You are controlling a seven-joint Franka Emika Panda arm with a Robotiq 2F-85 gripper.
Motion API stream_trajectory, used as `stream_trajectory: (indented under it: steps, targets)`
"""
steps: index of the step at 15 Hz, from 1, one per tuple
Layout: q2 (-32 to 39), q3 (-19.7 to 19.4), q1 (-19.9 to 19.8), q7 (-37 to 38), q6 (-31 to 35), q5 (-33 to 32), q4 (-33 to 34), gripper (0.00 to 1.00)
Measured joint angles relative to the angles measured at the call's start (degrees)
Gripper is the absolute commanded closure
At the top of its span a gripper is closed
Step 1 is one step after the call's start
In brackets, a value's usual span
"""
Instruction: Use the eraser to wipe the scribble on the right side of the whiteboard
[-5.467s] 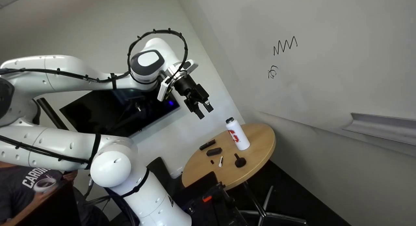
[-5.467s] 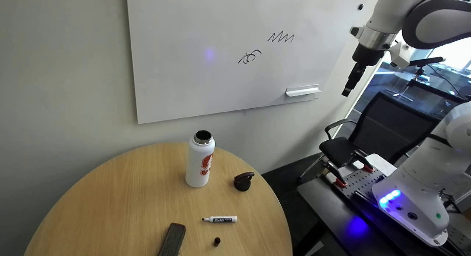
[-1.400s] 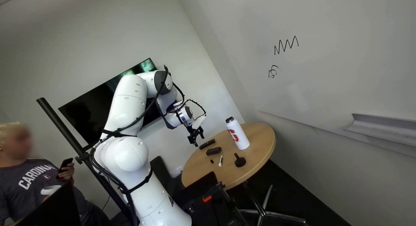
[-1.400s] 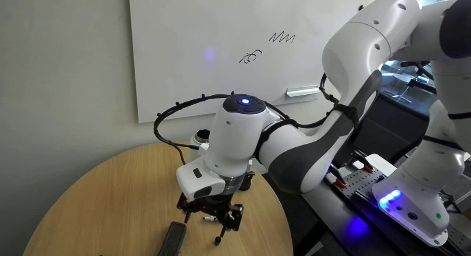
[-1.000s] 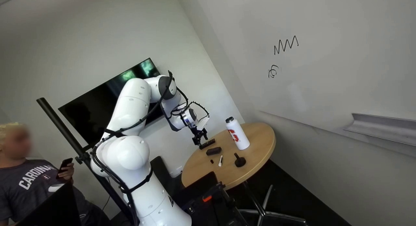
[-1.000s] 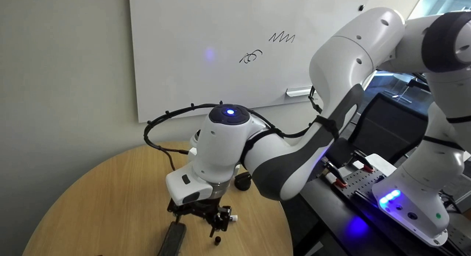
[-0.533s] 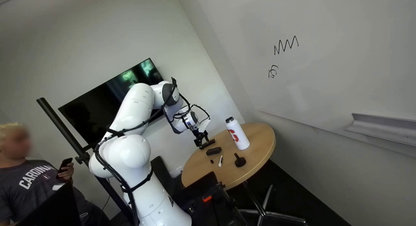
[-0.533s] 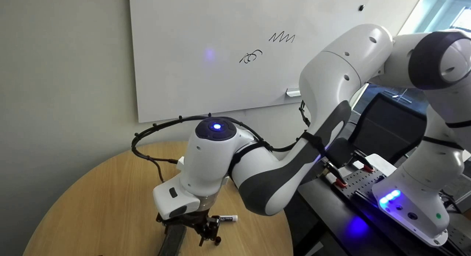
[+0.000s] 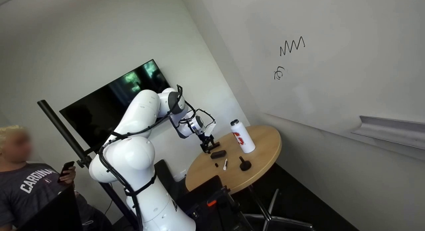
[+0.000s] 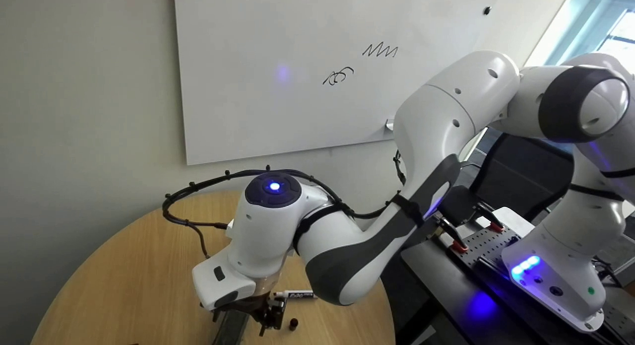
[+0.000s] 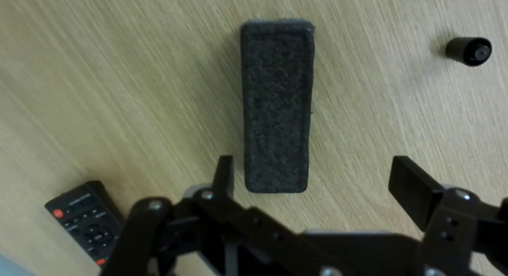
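The eraser, a dark rectangular block, lies flat on the round wooden table; it also shows in both exterior views. My gripper is open and empty, low over the table. In the wrist view the eraser's near end lies between the two finger lines, closer to the left finger and apart from both. The gripper also shows in both exterior views, partly covering the eraser in one. The zigzag scribble is on the whiteboard.
A remote lies left of the eraser in the wrist view, a black marker cap right. A marker, black lid and white bottle stand or lie on the table. A curly mark is beside the scribble.
The arm has swung from high up to low over the table. In the last second the gripper has moved lower and closer over the eraser. Eraser and scribble are unchanged.
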Motion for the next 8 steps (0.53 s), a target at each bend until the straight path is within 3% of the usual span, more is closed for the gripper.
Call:
stream_trajectory:
  steps: [8]
  targets:
    - [4.3,-1.5,1.1,-0.3,-1.9,0.2,5.7,0.0]
